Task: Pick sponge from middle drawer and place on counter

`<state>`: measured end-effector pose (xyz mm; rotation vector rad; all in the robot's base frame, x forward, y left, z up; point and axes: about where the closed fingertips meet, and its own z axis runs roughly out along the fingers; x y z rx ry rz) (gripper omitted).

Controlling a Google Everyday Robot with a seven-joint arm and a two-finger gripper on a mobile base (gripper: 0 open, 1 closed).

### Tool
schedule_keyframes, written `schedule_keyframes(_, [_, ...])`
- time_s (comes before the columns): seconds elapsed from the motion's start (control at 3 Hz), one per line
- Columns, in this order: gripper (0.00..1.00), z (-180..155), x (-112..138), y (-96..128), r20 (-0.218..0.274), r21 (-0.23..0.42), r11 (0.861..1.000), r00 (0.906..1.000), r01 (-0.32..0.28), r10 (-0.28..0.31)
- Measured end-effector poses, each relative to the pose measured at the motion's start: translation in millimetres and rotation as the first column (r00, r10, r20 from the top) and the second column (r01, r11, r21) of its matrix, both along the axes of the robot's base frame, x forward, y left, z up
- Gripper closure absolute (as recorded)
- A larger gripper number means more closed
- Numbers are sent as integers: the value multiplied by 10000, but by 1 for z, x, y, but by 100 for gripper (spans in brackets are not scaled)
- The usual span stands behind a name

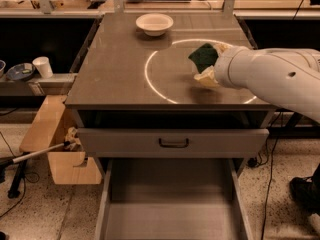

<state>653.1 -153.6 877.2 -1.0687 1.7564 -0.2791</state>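
Observation:
The sponge [203,57], dark green on top, is tilted up over the right part of the counter [120,69], inside the white ring. My gripper [206,72] reaches in from the right on its white arm and is opening at the sponge, with a pale fingertip [206,78] showing below it near the counter surface. The middle drawer [170,204] is pulled out at the bottom of the view, and its grey floor is bare.
A white bowl [154,23] sits at the back of the counter. Above the open drawer is a shut drawer front with a black handle [174,143]. A wooden box [55,144] stands on the floor at left. A shelf at left holds a paper cup [43,66].

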Motion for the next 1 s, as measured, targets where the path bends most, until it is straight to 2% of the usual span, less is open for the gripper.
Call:
schedule_keyframes(0.33, [8,0,0,0,0,0,10000,10000,0,0])
schedule_keyframes(0.67, [0,0,0,0,2,-1,10000,10000,-1,1])
schedule_keyframes(1.0, [0,0,0,0,2,-1,10000,10000,-1,1])
